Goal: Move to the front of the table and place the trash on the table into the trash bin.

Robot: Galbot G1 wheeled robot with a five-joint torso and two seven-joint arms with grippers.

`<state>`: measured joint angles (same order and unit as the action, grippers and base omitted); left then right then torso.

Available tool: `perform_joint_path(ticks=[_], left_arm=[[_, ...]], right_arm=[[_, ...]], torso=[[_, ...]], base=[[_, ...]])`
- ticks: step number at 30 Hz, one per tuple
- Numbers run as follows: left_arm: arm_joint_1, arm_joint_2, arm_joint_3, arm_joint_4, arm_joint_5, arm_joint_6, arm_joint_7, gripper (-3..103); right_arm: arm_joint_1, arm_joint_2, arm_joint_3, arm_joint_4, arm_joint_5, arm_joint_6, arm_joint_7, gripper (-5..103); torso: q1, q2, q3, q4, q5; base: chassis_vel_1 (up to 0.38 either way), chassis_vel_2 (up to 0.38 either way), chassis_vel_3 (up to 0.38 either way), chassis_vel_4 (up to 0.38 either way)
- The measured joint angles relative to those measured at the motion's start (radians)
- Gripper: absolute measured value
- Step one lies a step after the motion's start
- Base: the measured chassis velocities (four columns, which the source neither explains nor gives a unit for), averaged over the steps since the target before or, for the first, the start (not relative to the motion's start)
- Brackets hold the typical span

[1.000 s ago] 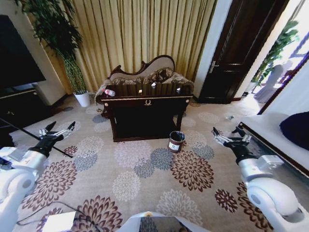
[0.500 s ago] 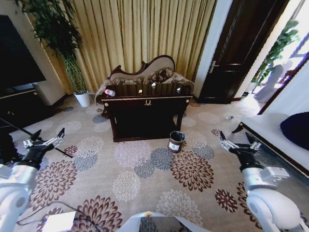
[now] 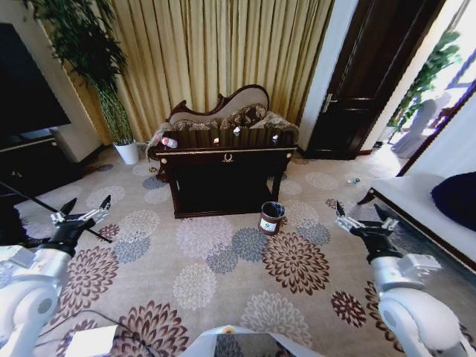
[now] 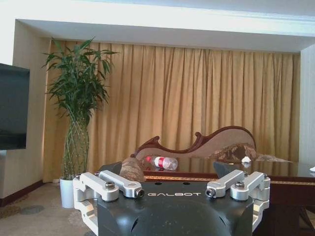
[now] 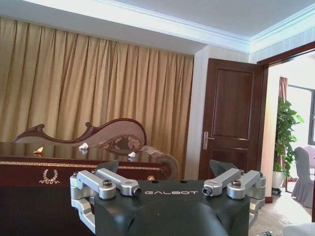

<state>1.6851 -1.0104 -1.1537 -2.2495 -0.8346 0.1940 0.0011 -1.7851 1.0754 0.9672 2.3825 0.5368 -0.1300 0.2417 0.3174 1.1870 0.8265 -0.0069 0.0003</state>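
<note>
**Approach phase: we're well short of the desk, nothing picked yet**

We're in the drive-up step. The desk (image 3: 227,158) sits well ahead across the patterned carpet (image 3: 223,268), with the carved sofa (image 3: 223,111) right behind it. Most of the trash is on the desk top: the bottle (image 3: 169,142) lies on its side at the left end, and small white scraps (image 3: 236,131) sit further right. The trash bin (image 3: 271,218) stands on the floor just beside the desk's front right corner, upright and open.

Left end effector (image 3: 80,217) is held out low on our left, fingers spread wide, empty. Right end effector (image 3: 362,220) mirrors it on our right, also wide and empty. Both arms are forward and level, wrist cameras looking straight across at desk height.

Our read on the next move: close the gap to the desk front and stop within reach. The bin looks close to the likely stopping spot, so the base needs clearance there.
</note>
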Motion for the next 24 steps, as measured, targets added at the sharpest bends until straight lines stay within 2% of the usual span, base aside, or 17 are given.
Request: perform_joint_path(ticks=[6,15,24], left_arm=[[-0.005,0.010,0.006,0.000,-0.001,0.003,-0.001,100],[-0.008,0.011,0.025,0.006,0.007,0.009,-0.001,100],[-0.024,0.031,0.053,0.006,0.021,0.064,-0.007,100]], right_arm=[[0.010,-0.018,0.002,-0.019,0.003,0.024,-0.029,100],[0.025,-0.021,-0.009,-0.032,0.016,0.017,-0.041,100],[0.016,-0.012,-0.009,-0.039,0.008,0.026,-0.049,100]], torso=[[0.000,0.000,0.000,0.0000,0.0000],[0.000,0.000,0.000,0.0000,0.0000],[0.000,0.000,0.000,0.0000,0.0000]], base=[[0.000,0.000,0.000,0.000],[0.000,0.000,0.000,0.000],[-0.003,0.006,0.003,-0.005]])
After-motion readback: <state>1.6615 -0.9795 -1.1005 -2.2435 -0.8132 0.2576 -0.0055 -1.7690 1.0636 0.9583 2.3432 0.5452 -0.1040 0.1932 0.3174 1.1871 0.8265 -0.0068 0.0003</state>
